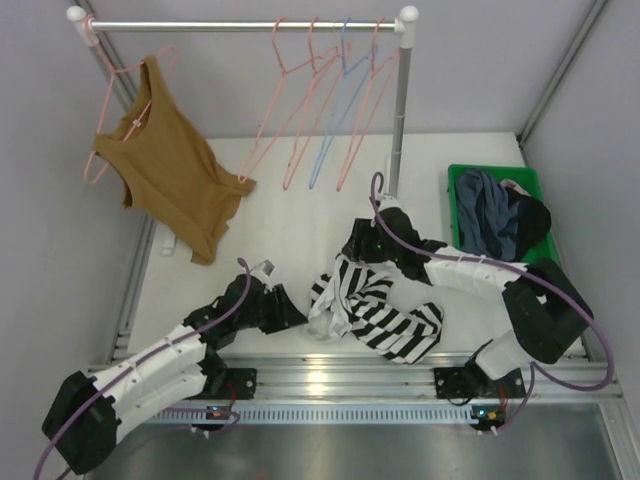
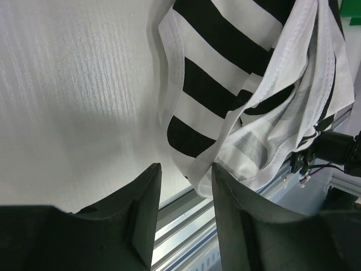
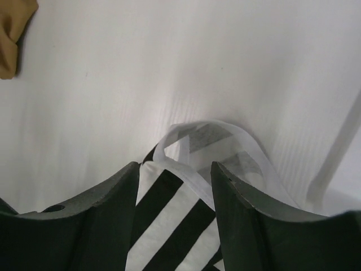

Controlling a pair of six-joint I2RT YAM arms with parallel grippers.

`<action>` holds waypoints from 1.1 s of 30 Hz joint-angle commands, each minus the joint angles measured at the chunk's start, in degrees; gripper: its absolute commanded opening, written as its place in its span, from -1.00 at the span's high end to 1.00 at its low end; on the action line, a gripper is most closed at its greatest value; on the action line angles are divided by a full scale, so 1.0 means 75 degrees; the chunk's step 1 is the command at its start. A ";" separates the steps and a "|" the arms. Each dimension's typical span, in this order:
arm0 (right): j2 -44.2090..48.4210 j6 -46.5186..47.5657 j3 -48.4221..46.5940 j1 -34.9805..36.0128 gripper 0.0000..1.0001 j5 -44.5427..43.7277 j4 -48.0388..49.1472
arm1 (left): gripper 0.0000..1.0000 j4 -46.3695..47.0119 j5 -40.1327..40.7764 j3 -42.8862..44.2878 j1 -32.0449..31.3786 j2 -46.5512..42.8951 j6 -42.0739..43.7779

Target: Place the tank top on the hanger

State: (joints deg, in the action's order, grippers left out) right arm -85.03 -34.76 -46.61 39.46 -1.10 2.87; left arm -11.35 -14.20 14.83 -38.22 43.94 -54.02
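Note:
The black-and-white striped tank top (image 1: 385, 320) lies crumpled on the white table near the front rail, between the two arms. My left gripper (image 1: 297, 314) is open at its left edge; in the left wrist view the gripper (image 2: 186, 169) has a white hem of the tank top (image 2: 225, 51) touching its right fingertip. My right gripper (image 1: 356, 250) is open over the garment's far end; in the right wrist view the gripper (image 3: 175, 166) straddles striped cloth (image 3: 175, 226) and a strap loop. Three empty pink hangers (image 1: 290, 110) hang on the rail.
A brown tank top (image 1: 170, 175) hangs on another pink hanger (image 1: 118, 110) at the rail's left end (image 1: 245, 25). A light blue hanger (image 1: 335, 120) hangs among the pink ones. The rack's post (image 1: 400, 110) stands behind my right gripper. A green bin (image 1: 455, 175) with dark clothes sits at the right.

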 commanded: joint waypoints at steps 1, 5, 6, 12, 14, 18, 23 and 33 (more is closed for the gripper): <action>-0.0356 -0.0052 -0.0148 -0.0094 -0.08 0.0651 0.1315 | 0.08 0.0143 0.0497 0.0308 -0.0306 0.0164 -0.0473; -0.0779 -0.0006 -0.0289 -0.0094 -0.08 0.0686 0.1363 | 0.08 0.0306 0.0650 0.0355 -0.0458 0.0433 -0.0485; -0.0895 -0.0005 -0.0289 -0.0094 -0.08 0.0698 0.1386 | 0.09 0.0353 0.0697 0.0355 -0.0494 0.0480 -0.0485; -0.1025 -0.0110 -0.0067 -0.0094 0.14 0.0722 0.1655 | 0.10 0.0529 0.0908 0.0472 -0.0646 0.0762 -0.0426; -0.1002 -0.0123 -0.0055 -0.0094 0.29 0.0686 0.1656 | 0.11 0.0611 0.0908 0.0519 -0.0682 0.0879 -0.0391; -0.0804 -0.0169 -0.0078 -0.0094 0.75 0.0616 0.1586 | 0.17 0.0752 0.0920 0.0647 -0.0705 0.0926 -0.0321; -0.0335 -0.0193 0.0003 -0.0094 0.95 0.0382 0.1316 | 0.44 0.0811 0.0850 0.0929 -0.0729 0.1102 -0.0110; 0.1596 -0.0158 0.0331 -0.0105 1.00 -0.0309 0.0416 | 1.00 0.0320 0.0931 0.1338 -0.0764 0.1079 0.0194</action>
State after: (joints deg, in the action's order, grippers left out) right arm -78.35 -36.18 -44.60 39.29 -0.43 7.29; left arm -8.16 -8.08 21.67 -43.62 53.08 -52.75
